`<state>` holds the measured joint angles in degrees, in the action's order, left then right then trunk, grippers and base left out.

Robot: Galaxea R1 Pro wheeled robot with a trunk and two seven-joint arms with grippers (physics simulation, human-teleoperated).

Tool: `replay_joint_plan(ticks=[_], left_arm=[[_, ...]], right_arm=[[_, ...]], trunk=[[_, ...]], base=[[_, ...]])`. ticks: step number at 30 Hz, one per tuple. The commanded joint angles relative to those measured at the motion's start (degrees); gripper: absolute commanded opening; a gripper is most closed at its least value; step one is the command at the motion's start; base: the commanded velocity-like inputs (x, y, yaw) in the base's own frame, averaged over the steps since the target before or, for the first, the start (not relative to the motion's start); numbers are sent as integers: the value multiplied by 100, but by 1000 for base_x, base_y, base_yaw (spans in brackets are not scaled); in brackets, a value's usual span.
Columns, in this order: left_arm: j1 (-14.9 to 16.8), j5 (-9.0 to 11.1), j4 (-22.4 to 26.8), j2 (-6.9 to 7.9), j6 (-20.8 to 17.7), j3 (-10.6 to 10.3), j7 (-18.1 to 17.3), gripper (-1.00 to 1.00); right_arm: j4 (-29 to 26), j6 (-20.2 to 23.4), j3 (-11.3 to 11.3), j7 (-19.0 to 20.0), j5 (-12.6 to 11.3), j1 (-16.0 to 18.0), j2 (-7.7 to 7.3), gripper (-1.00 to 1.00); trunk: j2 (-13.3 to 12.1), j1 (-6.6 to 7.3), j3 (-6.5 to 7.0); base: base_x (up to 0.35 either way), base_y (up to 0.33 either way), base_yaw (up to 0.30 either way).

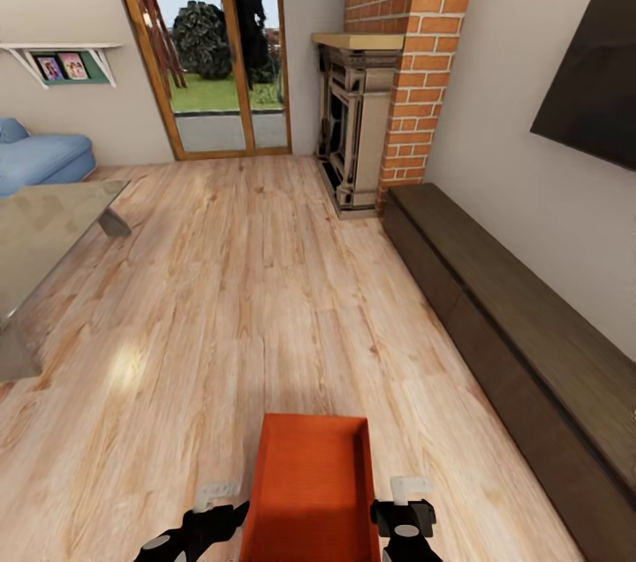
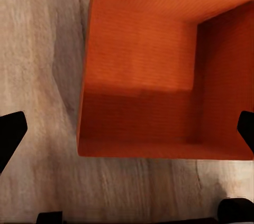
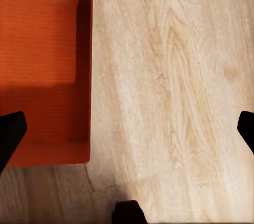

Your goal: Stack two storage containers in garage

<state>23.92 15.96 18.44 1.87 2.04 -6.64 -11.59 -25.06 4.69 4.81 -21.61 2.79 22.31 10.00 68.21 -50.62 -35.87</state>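
Note:
One orange-red lidless storage container (image 1: pixel 314 491) rests on the living room's light wood-plank floor (image 1: pixel 247 297), directly in front of me. My left gripper (image 1: pixel 219 505) hovers by its left wall and my right gripper (image 1: pixel 411 500) by its right wall. In the left wrist view the container (image 2: pixel 143 65) lies below the open left gripper (image 2: pixel 127 131), its fingers spread wide. In the right wrist view the open right gripper (image 3: pixel 127 129) hangs mostly over bare planks, with the container (image 3: pixel 42 49) off to one side. Neither gripper touches it. The garage is out of view.
A long dark low cabinet (image 1: pixel 512 323) runs along the right wall under a wall TV (image 1: pixel 592 76). A brick fireplace (image 1: pixel 362 129) stands ahead on the right. A glass table (image 1: pixel 44 235) and a blue sofa (image 1: pixel 40 157) are on the left, with a glazed door (image 1: pixel 221 41) beyond.

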Motion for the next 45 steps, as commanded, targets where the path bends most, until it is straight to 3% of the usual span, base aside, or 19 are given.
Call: replay_joint_plan(ticks=[1,27,29,30,32,35,39,41,45], left_arm=[[4,56,-6,6,22,-48,-1,100],[1,49,-17,6,33,-48,16,100],[7,-55,-4,6,28,-69,210,100],[30,-240,-1,4,6,-83,385,100],[175,-864,-4,-3,-51,-92,603,100],[353,-1440,5,-19,-269,-87,706,100],[579,-1663,15,-36,-545,-112,734,100],[766,-1889,16,-54,-679,-166,739,100],[835,-2051,13,-73,-726,-188,748,100]], right_arm=[[-5,49,21,-36,29,2,0,100],[-3,50,21,-36,29,2,0,100],[-7,49,20,-37,29,2,0,100],[-7,49,20,-38,29,2,0,100],[-11,49,20,-41,29,2,0,100],[-18,49,17,-40,29,2,-1,100],[-79,49,10,-47,29,2,-5,100],[-114,49,5,-47,29,2,-6,100],[-126,49,-2,-46,29,2,-4,100]], trunk=[[3,2,-6],[3,2,-214],[3,2,-217],[3,2,-218],[3,2,-219],[3,2,-220],[3,2,-220],[3,2,-220],[3,2,-220]], base=[[-127,0,4],[-10,0,77],[110,-66,20],[126,-70,11],[137,-40,6],[144,-17,2],[148,-6,1],[147,-1,0],[101,-1,0]])
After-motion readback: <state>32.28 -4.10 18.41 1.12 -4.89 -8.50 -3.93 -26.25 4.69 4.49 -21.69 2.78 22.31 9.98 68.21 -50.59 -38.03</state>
